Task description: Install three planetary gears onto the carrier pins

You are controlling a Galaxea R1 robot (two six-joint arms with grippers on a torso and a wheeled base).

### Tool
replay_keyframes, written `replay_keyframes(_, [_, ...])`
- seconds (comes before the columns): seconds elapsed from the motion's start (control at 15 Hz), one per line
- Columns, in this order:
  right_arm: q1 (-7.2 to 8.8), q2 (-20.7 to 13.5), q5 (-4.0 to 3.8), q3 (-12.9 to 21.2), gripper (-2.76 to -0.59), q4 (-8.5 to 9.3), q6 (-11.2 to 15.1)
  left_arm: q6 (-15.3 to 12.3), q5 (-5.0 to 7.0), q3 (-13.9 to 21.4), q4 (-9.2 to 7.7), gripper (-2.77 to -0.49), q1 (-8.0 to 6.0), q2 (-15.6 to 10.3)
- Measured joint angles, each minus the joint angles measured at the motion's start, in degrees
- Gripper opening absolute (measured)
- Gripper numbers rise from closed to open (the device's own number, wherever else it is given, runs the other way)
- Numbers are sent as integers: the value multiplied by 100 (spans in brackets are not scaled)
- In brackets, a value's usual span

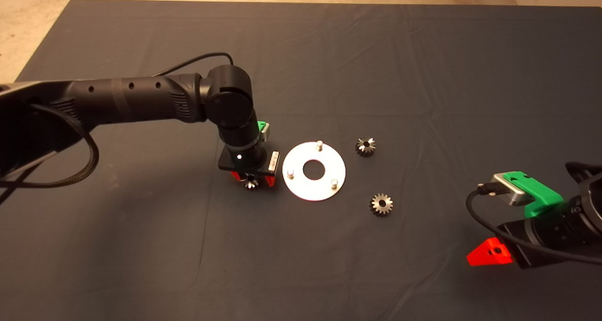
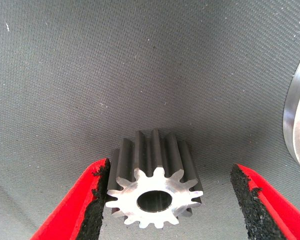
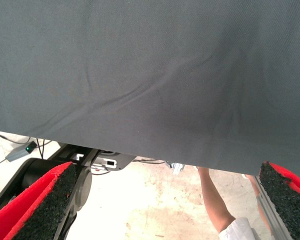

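My left gripper (image 1: 250,180) is down at the mat just left of the carrier disc (image 1: 314,189), open around one planetary gear (image 1: 250,184). In the left wrist view this gear (image 2: 155,192) stands bore up between the fingers. One black pad (image 2: 97,200) is at its teeth, while the other pad (image 2: 250,205) stands well clear. Three carrier pins (image 1: 319,145) (image 1: 290,173) (image 1: 334,183) stand bare on the disc. Two more gears (image 1: 365,146) (image 1: 381,204) lie on the mat right of the disc. The disc's rim (image 2: 299,120) shows in the left wrist view.
My right gripper (image 1: 489,254) waits open at the lower right edge of the mat. Its wrist view shows the right gripper (image 3: 167,167) over the mat's edge, with floor, cables and a person's leg (image 3: 215,205) beyond.
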Motion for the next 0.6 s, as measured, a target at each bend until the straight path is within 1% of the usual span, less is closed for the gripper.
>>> replay_keyframes(0.2, [0, -1, 2, 0, -62, 0, 0, 4, 2, 0, 0, -160, 0, -2])
replay_keyframes(0.27, [0, -1, 2, 0, -62, 0, 0, 4, 11, 0, 0, -170, 2, -2])
replay_keyframes(0.33, [0, -1, 0, 0, -62, 0, 1, 4, 9, 0, 0, -175, 2, -2])
replay_keyframes(0.4, [0, -1, 0, 0, -62, 0, 0, 4, 9, 0, 0, -175, 2, -2])
replay_keyframes(0.53, [0, -1, 0, 0, -62, 0, 0, 4, 26, 0, 0, -191, 2, -2])
replay_keyframes(0.6, [0, -1, 0, 0, -62, 0, 0, 4, 26, 0, 0, -192, 2, -4])
